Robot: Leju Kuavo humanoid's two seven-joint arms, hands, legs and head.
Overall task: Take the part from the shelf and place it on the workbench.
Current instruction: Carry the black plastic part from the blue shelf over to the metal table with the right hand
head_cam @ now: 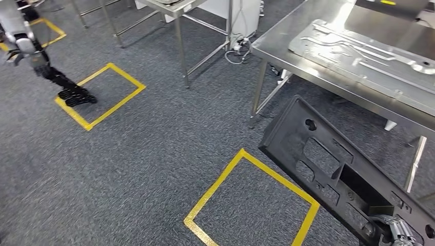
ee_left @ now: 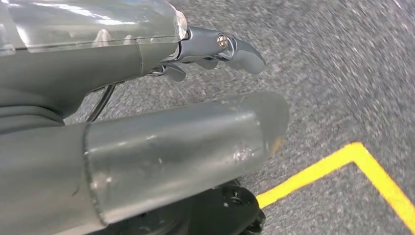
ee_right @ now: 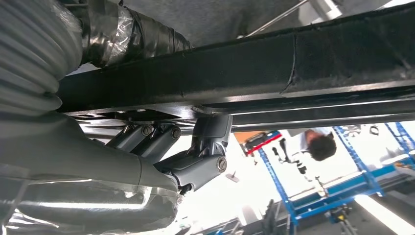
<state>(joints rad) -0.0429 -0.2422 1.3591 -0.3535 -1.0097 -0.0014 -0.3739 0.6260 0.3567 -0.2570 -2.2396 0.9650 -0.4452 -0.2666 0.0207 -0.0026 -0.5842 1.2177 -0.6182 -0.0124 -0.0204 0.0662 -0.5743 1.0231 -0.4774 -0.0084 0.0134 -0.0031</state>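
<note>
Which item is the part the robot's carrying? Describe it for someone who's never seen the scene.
Find the steel workbench at upper right. Just below its front edge, over the grey carpet, is the black part: a long flat plastic panel with cutouts, gripped at its lower end by the right hand. The silvery stamped plate lies on the bench.

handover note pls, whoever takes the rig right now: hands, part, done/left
Right hand: grips the black part at its near end; its fingers press on the part's edge.
Left hand: holds nothing, hanging out to the side over the carpet.
Part: off the shelf, carried low beside the steel workbench, not on it yet.
Workbench already has a grey metal panel on it.
Left: lift the part onto the workbench, release.
</note>
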